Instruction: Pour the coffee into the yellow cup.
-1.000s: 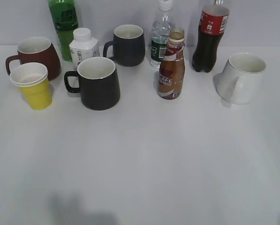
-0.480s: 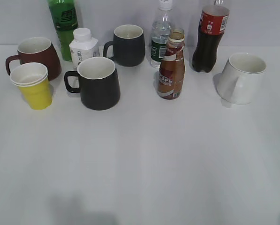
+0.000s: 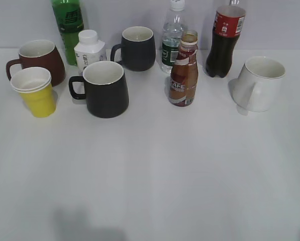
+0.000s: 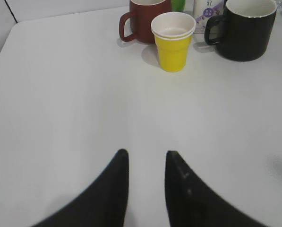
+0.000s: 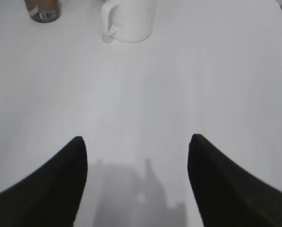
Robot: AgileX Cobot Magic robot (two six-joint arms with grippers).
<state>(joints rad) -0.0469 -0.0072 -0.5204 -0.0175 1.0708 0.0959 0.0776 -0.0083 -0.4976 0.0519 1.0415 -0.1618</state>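
The coffee bottle [image 3: 184, 75] stands upright, uncapped, at the table's middle right; its base shows at the top left of the right wrist view [image 5: 44, 10]. The yellow cup [image 3: 35, 91] stands at the left in front of a brown-red mug [image 3: 38, 59]; the left wrist view shows it ahead [image 4: 173, 40]. My left gripper [image 4: 146, 153] is open and empty, well short of the cup. My right gripper [image 5: 137, 138] is open wide and empty over bare table. Neither gripper shows in the exterior view.
A black mug [image 3: 105, 88], a dark mug [image 3: 136, 47], a white mug [image 3: 259, 83], a green bottle [image 3: 68, 27], a white jar [image 3: 89, 48], a clear water bottle [image 3: 173, 35] and a cola bottle [image 3: 225, 39] stand along the back. The white table [image 3: 155, 175] stretches in front.
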